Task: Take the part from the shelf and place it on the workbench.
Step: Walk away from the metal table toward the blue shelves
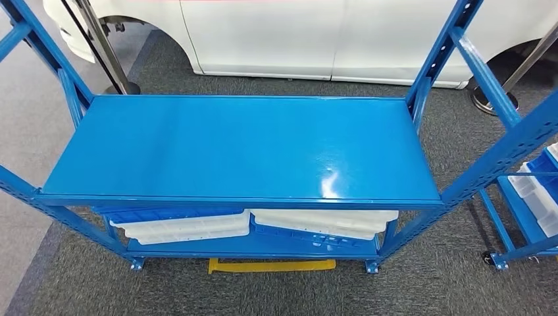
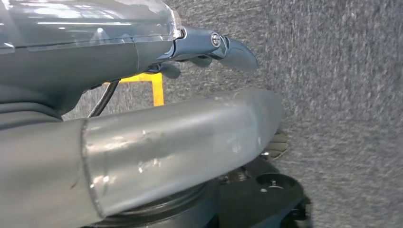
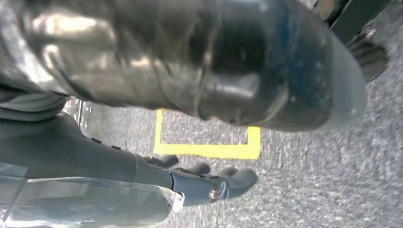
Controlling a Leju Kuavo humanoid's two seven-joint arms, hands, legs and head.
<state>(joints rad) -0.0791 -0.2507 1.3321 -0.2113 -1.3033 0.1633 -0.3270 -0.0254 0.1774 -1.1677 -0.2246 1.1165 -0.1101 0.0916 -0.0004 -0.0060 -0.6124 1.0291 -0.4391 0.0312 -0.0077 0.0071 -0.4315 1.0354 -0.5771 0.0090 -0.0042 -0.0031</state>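
The part cannot be identified with certainty. The likeliest candidates are the white trays [image 1: 191, 227] stacked with a blue tray [image 1: 171, 212] on the lower level of the blue shelf [image 1: 237, 148], tucked under its glossy top board and partly hidden by its front edge. If one of these is meant, it is judged to be light, stiff moulded plastic, smooth and somewhat slippery, more awkward for its width than for its weight. Cracking is judged unlikely, though flexing is to be expected if it is lifted by one corner. A hold on the long rims is therefore advised, one hand to each side, with fingers hooked beneath the lip so that the tray is kept level. A low reach under the top board would be needed, and the overhanging edge could be struck when the tray is drawn out. The left hand [image 2: 95, 61] is seen hanging over grey carpet with nothing held, its fingers [image 2: 237, 50] stretched out and well apart from the thumb [image 2: 190, 137]. The right hand [image 3: 95, 161] likewise appears unloaded above a yellow floor marking [image 3: 209, 149], its fingers [image 3: 237, 178] loosely extended.
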